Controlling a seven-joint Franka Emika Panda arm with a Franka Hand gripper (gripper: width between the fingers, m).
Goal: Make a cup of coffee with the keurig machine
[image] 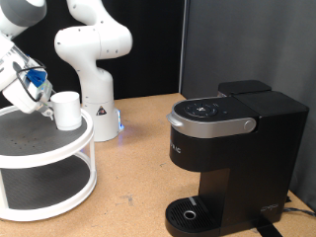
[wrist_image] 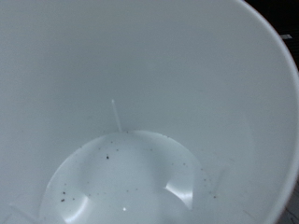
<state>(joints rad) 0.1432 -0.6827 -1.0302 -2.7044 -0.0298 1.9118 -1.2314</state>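
Hovering at the cup (image: 66, 110): gripper (image: 43, 99) touching its side | finger spread: cannot tell | cup on white shelf (image: 49, 158), well apart from keurig machine (image: 232, 158) | rigid, breakable, likely slick ceramic; rim grip suits; wrist view: its speckled inside (wrist_image: 121, 177)

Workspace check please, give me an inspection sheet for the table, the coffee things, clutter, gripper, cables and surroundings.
Surface: wooden table, bare in the middle.
Job's things: cup upright on the top tier of the white two-tier stand; wrist view looks into it, dark specks on its bottom. keurig machine at the exterior view's right, lid down, drip tray bare.
Clutter: nothing seen.
Grippers: gripper beside the cup.
Cables: one behind the machine's base.
Surroundings: dark backdrop.
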